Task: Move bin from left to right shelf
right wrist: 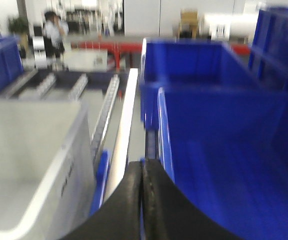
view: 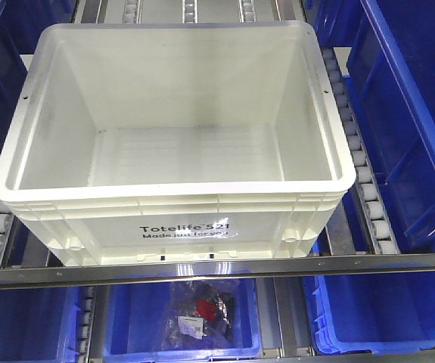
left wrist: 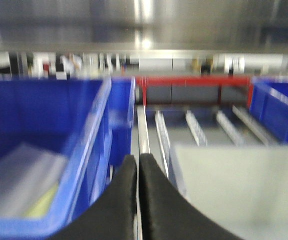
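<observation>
The bin (view: pixel 173 144) is a large white tote, empty inside, with black print on its front wall, standing on roller rails in the front view. The left wrist view shows its pale side (left wrist: pixel 239 190) to the right of my left gripper (left wrist: pixel 138 162), which is shut with nothing between the black fingers. My right gripper (right wrist: pixel 142 167) is likewise shut on nothing, with the bin's corner (right wrist: pixel 28 165) at its left. Neither gripper shows in the front view. Both wrist views are blurred.
Blue bins flank the white one: one at the left (left wrist: pixel 43 150) holding flat packets, one at the right (right wrist: pixel 224 150). More blue bins sit on the shelf below (view: pixel 183 321), one with bagged items. Roller rails (view: pixel 353 151) run along both sides, a metal front bar (view: pixel 217 268) across.
</observation>
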Available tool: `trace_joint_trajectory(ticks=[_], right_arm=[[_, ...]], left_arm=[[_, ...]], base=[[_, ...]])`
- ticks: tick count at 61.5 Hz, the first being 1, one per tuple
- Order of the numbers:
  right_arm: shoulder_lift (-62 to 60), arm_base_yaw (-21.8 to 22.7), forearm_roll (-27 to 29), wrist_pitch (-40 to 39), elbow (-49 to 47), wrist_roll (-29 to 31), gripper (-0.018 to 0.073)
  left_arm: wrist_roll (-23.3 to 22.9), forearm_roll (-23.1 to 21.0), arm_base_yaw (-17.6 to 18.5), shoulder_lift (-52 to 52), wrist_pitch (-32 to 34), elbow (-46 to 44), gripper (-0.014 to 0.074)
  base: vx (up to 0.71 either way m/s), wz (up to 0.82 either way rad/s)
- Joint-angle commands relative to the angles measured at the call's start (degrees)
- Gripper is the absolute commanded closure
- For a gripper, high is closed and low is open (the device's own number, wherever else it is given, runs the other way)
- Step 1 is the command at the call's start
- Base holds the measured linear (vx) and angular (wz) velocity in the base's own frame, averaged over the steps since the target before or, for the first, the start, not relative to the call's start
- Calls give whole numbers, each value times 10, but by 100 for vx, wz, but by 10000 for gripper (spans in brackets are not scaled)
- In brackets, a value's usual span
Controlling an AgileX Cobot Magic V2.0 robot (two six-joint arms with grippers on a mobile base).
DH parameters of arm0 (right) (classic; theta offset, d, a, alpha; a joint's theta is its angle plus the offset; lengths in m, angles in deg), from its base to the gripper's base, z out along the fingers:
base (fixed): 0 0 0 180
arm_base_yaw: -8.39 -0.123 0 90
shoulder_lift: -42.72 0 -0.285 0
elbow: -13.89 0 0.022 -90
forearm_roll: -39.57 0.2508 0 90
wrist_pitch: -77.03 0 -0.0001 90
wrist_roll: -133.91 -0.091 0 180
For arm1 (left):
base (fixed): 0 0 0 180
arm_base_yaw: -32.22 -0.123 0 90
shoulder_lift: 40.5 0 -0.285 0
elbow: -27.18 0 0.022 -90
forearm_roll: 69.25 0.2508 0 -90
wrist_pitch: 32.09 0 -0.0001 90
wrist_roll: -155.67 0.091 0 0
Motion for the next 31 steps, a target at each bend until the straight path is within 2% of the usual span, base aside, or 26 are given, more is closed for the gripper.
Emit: trace_joint_trajectory(ticks=[1, 6, 20, 24, 31], right_arm=[[40, 1, -5, -2, -19, 6, 567], [67, 1, -3, 23, -18, 6, 567], [124, 1, 5, 53, -18, 6, 539], [138, 1, 6, 58, -23, 6, 477], [161, 1, 25, 79, -43, 21, 270]], left_arm=[[-6, -4, -1, 39, -14, -18, 604], [-6, -4, -1, 57, -46, -18, 604], [-6, -4, -1, 86, -60, -18, 585], [-4, -4, -1, 94, -64, -18, 531], [16, -14, -1, 114, -68, -19, 326]], base=[[0, 0], [0, 0], [0, 0], [0, 0], [0, 0]])
